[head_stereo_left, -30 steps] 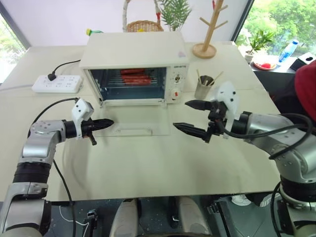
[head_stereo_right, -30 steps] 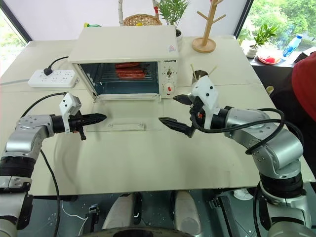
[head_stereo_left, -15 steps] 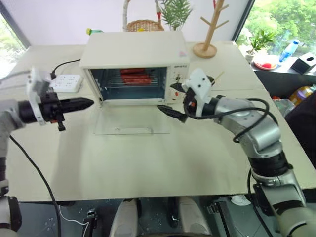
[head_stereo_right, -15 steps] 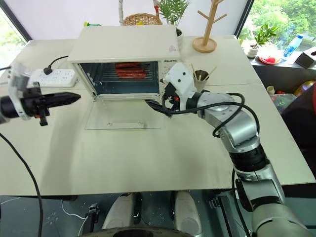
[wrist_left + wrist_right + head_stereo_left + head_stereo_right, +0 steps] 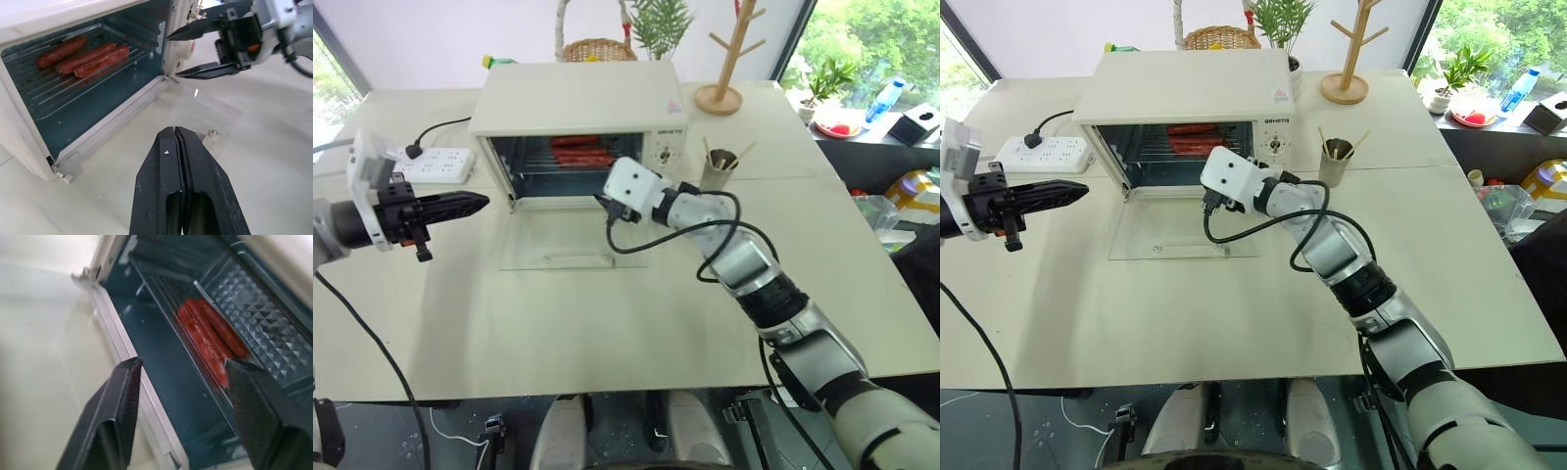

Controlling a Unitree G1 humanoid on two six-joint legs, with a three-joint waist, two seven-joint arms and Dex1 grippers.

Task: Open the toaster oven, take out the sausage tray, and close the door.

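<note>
The cream-white toaster oven (image 5: 576, 106) stands at the back of the table. Its glass door (image 5: 570, 238) lies folded down flat on the tabletop. Inside, the sausage tray (image 5: 73, 73) carries three reddish-brown sausages (image 5: 208, 340) on its wire rack. My right gripper (image 5: 172, 56) hovers at the right side of the oven mouth above the door, open with nothing between its fingers, which point into the cavity. My left gripper (image 5: 472, 204) hangs in the air to the left of the oven, shut and empty, aimed at the opening.
A white power strip (image 5: 427, 164) with a black cord lies left of the oven. A metal cup of sticks (image 5: 716, 172) stands right of it. A wooden peg stand (image 5: 728, 59), a basket (image 5: 595, 49) and a plant sit behind.
My right gripper swung left and forward from the mid table to the oven mouth, rolled its wrist and narrowed its fingers. My left gripper rose and drew back left, then held still.
</note>
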